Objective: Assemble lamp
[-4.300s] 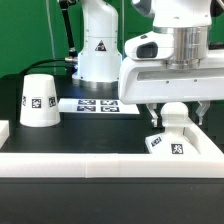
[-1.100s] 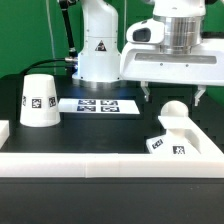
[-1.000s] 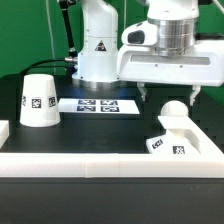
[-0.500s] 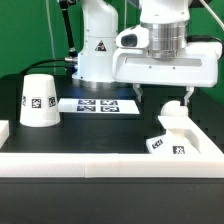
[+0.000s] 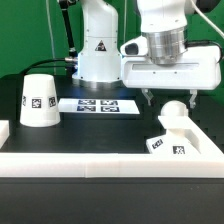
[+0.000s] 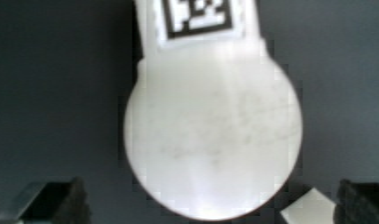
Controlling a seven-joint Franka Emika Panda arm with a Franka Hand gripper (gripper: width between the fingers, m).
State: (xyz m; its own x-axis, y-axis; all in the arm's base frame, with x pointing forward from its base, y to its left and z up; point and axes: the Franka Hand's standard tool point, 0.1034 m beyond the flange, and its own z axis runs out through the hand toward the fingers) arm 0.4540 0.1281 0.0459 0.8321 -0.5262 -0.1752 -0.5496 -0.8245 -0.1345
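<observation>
Two-finger gripper (image 5: pixel 171 97): jaws apart, holding nothing. The round white plastic bulb (image 5: pixel 174 111) lies on its side just below and between them, on the black table top. The white conical shade (image 5: pixel 38 100) sits well clear of the jaws. Risk: if the descent is off-centre, one finger may strike the bulb and push it away.

No words or numbers can be read. Black-and-white square tags stand on the shade (image 5: pixel 40 100), the marker board (image 5: pixel 98 105) and the base (image 5: pixel 195 135). A small triangular sign (image 5: pixel 100 47), perhaps a warning mark, sits on the robot's pedestal (image 5: pixel 97 62).
</observation>
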